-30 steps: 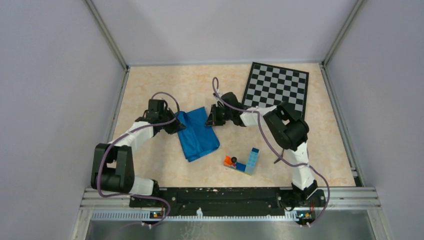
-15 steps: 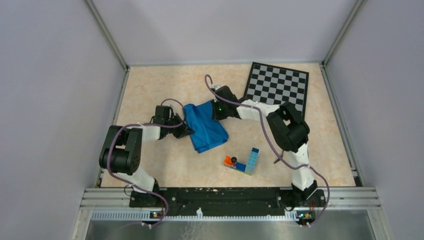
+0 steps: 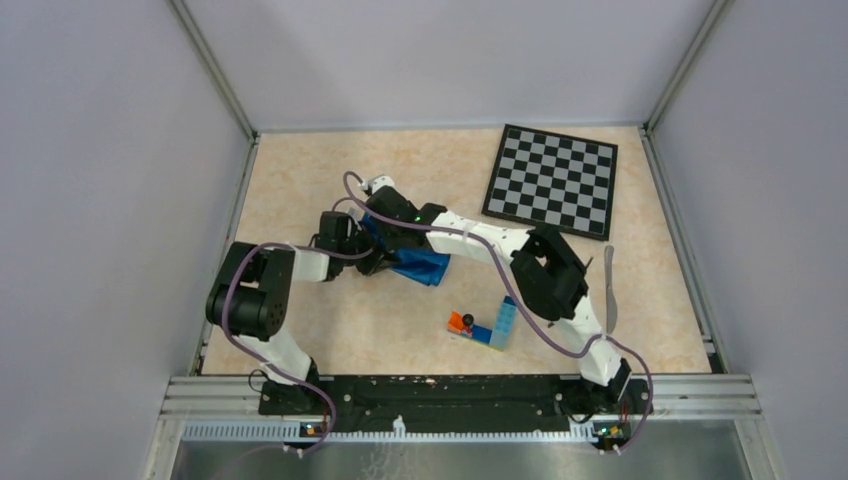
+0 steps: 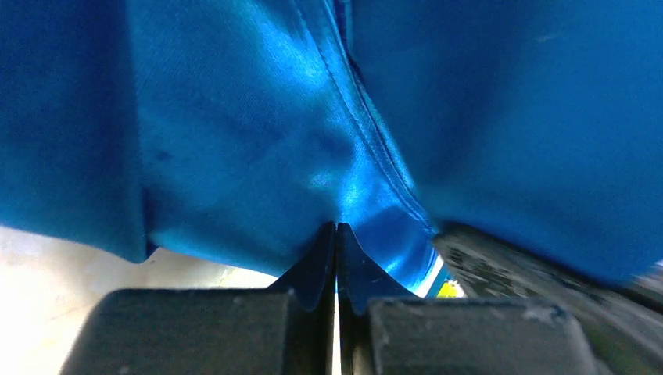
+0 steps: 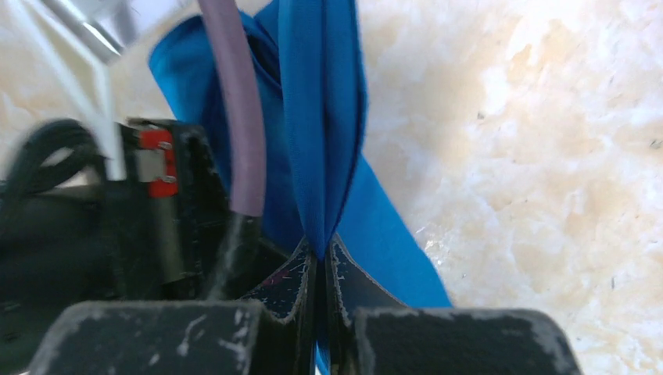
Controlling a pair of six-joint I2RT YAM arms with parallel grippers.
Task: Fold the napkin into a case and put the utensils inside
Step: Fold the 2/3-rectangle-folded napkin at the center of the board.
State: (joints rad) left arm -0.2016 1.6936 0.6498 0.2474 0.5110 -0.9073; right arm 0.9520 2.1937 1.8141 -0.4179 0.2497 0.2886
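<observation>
The bright blue napkin (image 3: 425,266) hangs bunched between both grippers left of the table's middle. My left gripper (image 3: 376,262) is shut, empty, against it from the left; in the left wrist view the cloth (image 4: 234,141) fills the frame and lies behind the tips of the left gripper (image 4: 337,226). My right gripper (image 3: 386,230) reaches across from the right, just behind the left one, and is shut on a folded edge. The right wrist view shows that fold (image 5: 322,117) rising from the right gripper (image 5: 320,248). A silver-grey knife (image 3: 609,290), one of the utensils, lies on the table at the right.
A chessboard (image 3: 551,180) lies at the back right. A small blue toy-brick block (image 3: 503,322) with an orange piece (image 3: 458,322) sits in front of the napkin. The left arm's purple cable (image 5: 234,101) passes right beside the right gripper's fingers. Grey walls enclose the table.
The right gripper has swept left with its napkin edge, over to the left gripper. The left gripper came down to the cloth. The napkin is now a narrower bundle, and the knife has come into view.
</observation>
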